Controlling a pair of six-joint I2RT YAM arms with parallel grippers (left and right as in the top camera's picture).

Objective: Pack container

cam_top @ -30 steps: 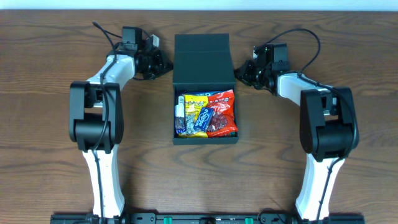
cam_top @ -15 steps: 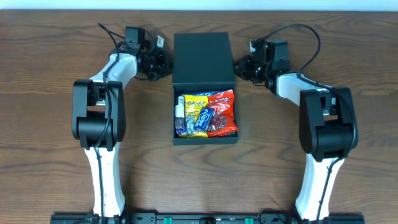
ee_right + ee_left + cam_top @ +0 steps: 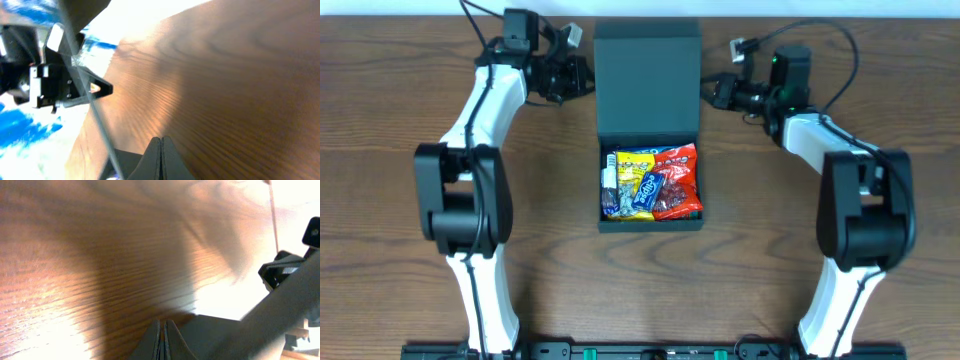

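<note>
Left tool point(image 3: 582, 80) and right tool point(image 3: 712, 93), seen from overhead, stand at the far part of the bench point(image 3: 400, 280), one at each side edge of the lid point(image 3: 648, 80). From this height I cannot tell whether they touch the edges. The container point(image 3: 650, 226) is in the middle of the bench between the two arms. Its lid is open, and it looks wider than the box part below it. The box part is filled with snack packets point(image 3: 660, 180) in yellow, red and blue, and they reach to the walls on all sides. Much open wood is at the left, at the right and at the near side of the container. The two arm bases stand well apart from it.

From the left wrist, the left tool point(image 3: 162, 325) has its fingers pressed together, with only a thin line between them and nothing inside. The grey lid point(image 3: 225, 335) begins just beside the fingertips and goes up to the right. Bare bench point(image 3: 75, 255) fills most of the left and middle of the view.

From the right wrist, the right tool point(image 3: 161, 142) is also narrow, its fingers meeting and holding nothing. The lid point(image 3: 100, 130) shows here only as a thin grey edge that crosses the left part of the view. A black machine part point(image 3: 70, 87) is behind this edge. The bench point(image 3: 240, 90) at the right is free wood.
</note>
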